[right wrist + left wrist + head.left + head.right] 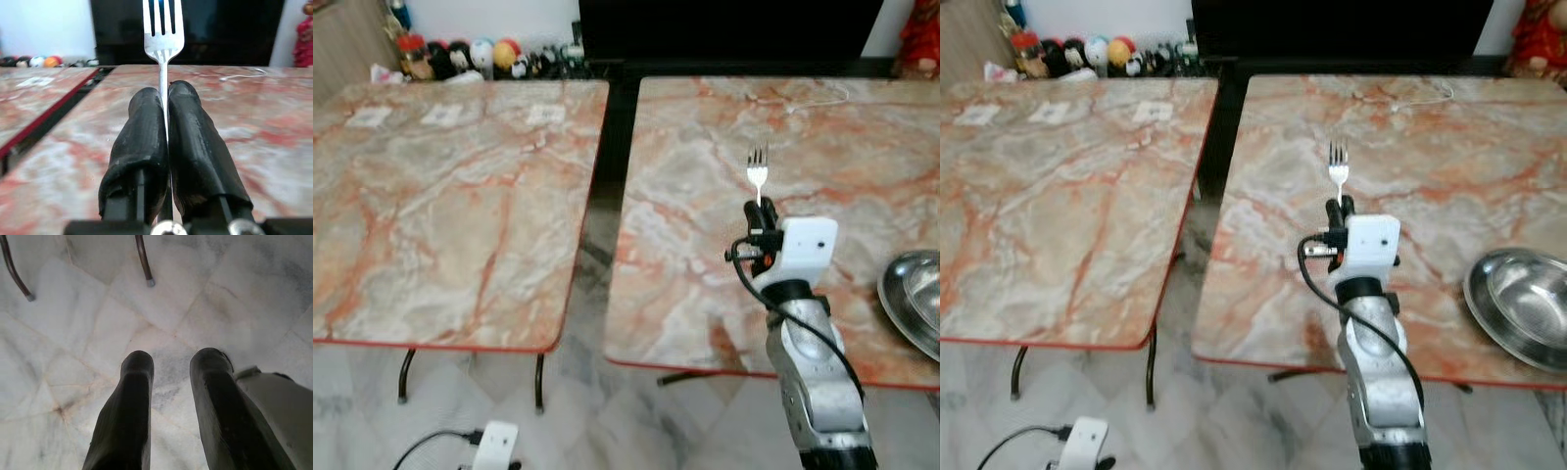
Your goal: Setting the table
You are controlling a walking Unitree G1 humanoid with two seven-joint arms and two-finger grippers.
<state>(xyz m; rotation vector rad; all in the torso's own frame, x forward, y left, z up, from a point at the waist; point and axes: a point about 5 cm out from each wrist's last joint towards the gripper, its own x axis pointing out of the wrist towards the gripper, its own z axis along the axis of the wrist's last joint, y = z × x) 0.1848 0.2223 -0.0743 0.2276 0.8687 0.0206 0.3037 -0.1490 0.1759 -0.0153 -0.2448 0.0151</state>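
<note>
My right gripper (165, 105) pressed closed on a fork (163, 29) at frame centre, tines up above the right marble table (705, 245), steel bowl (1526, 308) at right edge with nothing inside, my left gripper (168, 369) parted, holding nothing, above floor tiles (73, 333).

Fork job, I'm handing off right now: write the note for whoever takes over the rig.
Right hand: shut on the fork, tines pointing away, held above the right marble table.
Left hand: open, hanging idle over the floor.
Metal bowl sits at the right table's front edge.
Done: fork picked up.
Left: probably set the fork down by the bowl; plate and bowl are already laid.
</note>
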